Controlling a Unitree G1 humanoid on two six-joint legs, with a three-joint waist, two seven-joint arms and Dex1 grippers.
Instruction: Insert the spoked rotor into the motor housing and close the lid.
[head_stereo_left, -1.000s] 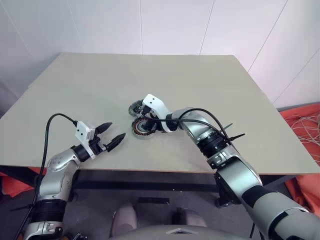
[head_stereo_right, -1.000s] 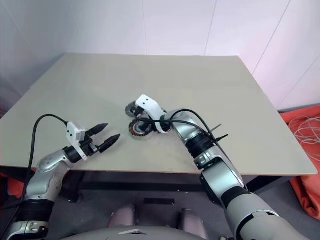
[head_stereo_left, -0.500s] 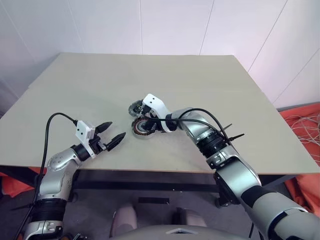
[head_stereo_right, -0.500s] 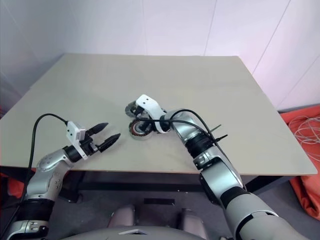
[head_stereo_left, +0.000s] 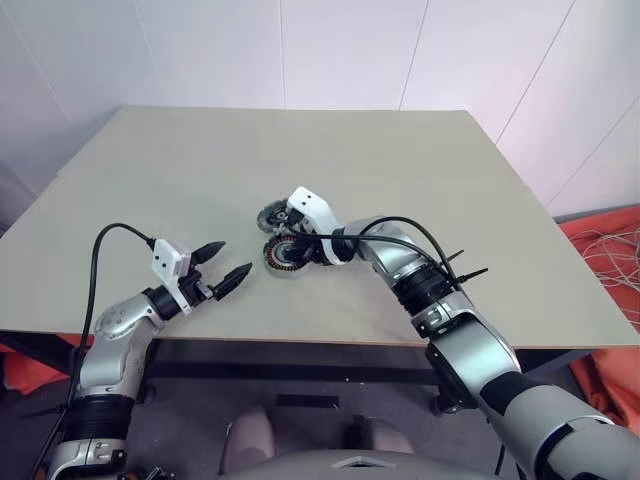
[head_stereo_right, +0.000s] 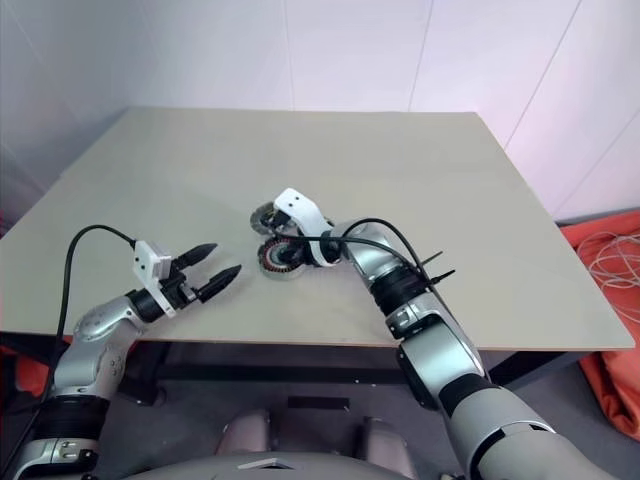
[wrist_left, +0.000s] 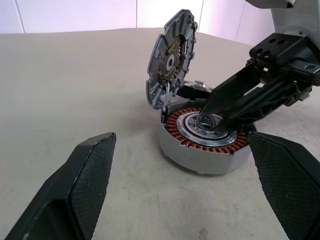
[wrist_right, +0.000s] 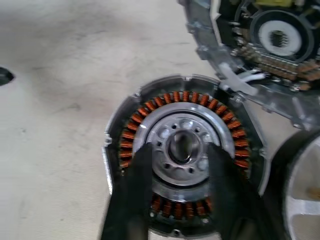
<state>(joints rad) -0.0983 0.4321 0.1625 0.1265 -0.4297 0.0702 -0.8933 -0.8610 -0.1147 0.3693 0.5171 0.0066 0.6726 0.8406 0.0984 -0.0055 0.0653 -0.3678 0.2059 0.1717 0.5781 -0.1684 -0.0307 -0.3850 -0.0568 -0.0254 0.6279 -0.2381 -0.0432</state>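
The motor housing (wrist_right: 175, 97) lies on the table (head_stereo_left: 400, 160) with its copper windings and silver hub showing; it is also seen from the head as the motor housing (head_stereo_left: 278, 257). The ribbed lid (wrist_left: 170, 60) stands upright at the housing's far edge. My right gripper (wrist_right: 177, 150) hovers over the hub, open, one finger on each side of the centre bore, gripping nothing. The spoked rotor (wrist_right: 300, 195) lies beside the housing, close to my right hand. My left gripper (head_stereo_left: 236, 257) is open and empty, a short way left of the housing and pointing at it.
The table's near edge (head_stereo_left: 300, 340) runs just below both hands. An orange heap with loose cables (head_stereo_left: 605, 250) lies on the floor at the right. White walls (head_stereo_left: 350, 50) stand behind the table.
My right gripper's fingers have spread apart over the hub while the hand stays in place. The left arm has not moved.
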